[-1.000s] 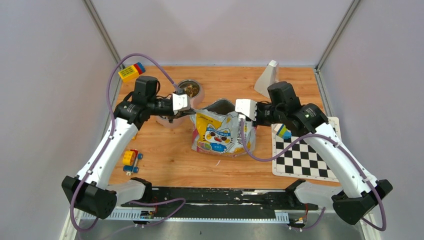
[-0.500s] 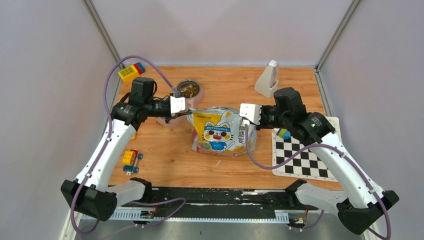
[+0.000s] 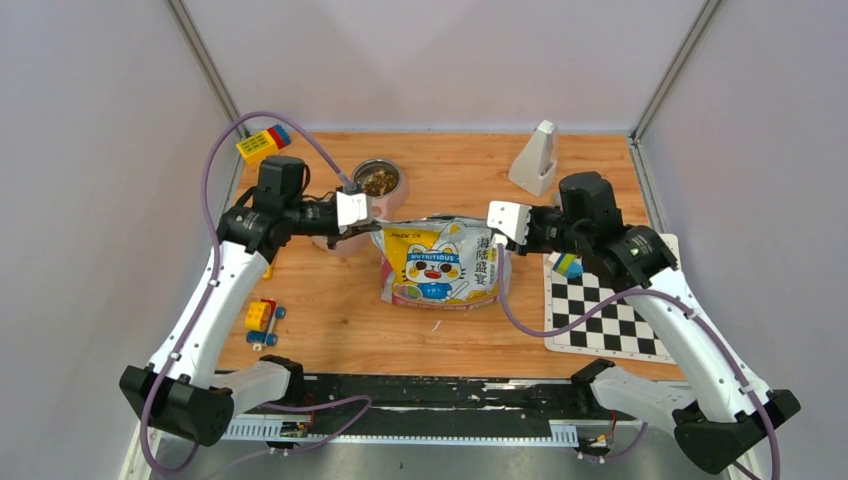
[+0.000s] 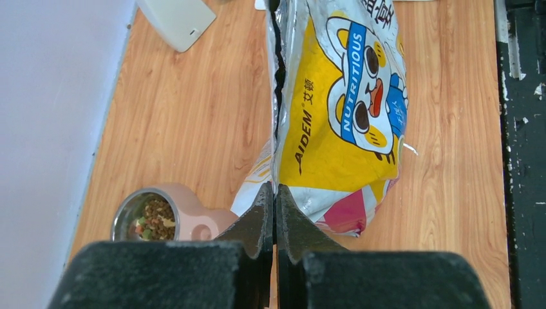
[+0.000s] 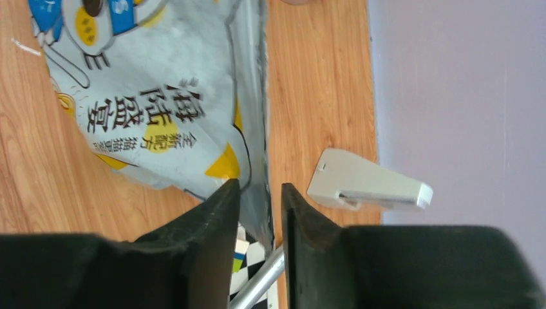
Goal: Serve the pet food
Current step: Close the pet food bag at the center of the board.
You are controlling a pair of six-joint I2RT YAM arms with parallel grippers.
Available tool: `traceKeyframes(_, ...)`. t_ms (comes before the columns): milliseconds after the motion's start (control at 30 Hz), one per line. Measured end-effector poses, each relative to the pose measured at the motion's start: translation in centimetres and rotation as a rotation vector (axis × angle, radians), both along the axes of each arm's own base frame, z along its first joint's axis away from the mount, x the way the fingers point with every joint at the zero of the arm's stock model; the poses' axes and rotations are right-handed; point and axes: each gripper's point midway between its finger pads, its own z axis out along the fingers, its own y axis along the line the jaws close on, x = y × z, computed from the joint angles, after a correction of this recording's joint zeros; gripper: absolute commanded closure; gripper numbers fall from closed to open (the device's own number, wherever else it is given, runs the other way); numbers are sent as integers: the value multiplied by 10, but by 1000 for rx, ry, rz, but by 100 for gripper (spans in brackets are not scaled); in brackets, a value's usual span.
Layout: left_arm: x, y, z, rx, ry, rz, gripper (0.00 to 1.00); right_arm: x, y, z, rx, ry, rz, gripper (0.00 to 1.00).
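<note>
Left wrist view: left gripper point(image 4: 275, 190) pinches the pet food bag point(image 4: 341, 129) at its mouth edge, while right gripper point(image 5: 259, 190) stands narrowly apart around the opposite edge. Kibble point(image 4: 151, 217) already sits in the pink bowl point(image 4: 203, 225), so let go fully before retreating, without dragging the bag

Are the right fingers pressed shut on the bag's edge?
No, the right fingers stand apart, with the silvery edge of the bag passing through the gap between them.

The left arm point(image 3: 210, 300) and right arm point(image 3: 685, 330) wear white shells with black joints and black bases. A purple cable point(image 3: 215, 160) runs along each. A white box point(image 3: 352, 208) sits at each wrist. The left gripper point(image 4: 275, 190) and right gripper point(image 5: 259, 185) have black wedge-shaped fingers point(image 4: 254, 219).
</note>
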Motion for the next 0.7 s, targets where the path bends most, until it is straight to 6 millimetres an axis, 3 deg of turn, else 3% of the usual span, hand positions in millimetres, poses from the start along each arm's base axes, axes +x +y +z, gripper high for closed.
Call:
traceKeyframes(100, -1, 4, -1, -3, 13, 7, 100, 6, -6, 13, -5, -51, -33, 45)
traceKeyframes(233, -3, 4, 1, -4, 8, 4, 100, 10, 0, 25, -15, -107, -30, 42)
traceKeyframes(400, -4, 1, 1, 1, -1, -1, 100, 13, 15, 19, -55, -122, -7, 37)
traceKeyframes(567, -3, -1, 1, 1, -10, -1, 100, 16, 29, 13, -88, -151, 7, 41)
traceKeyframes(700, -2, -1, 1, 4, -15, 2, 100, 14, 33, -1, -126, -159, 20, 56)
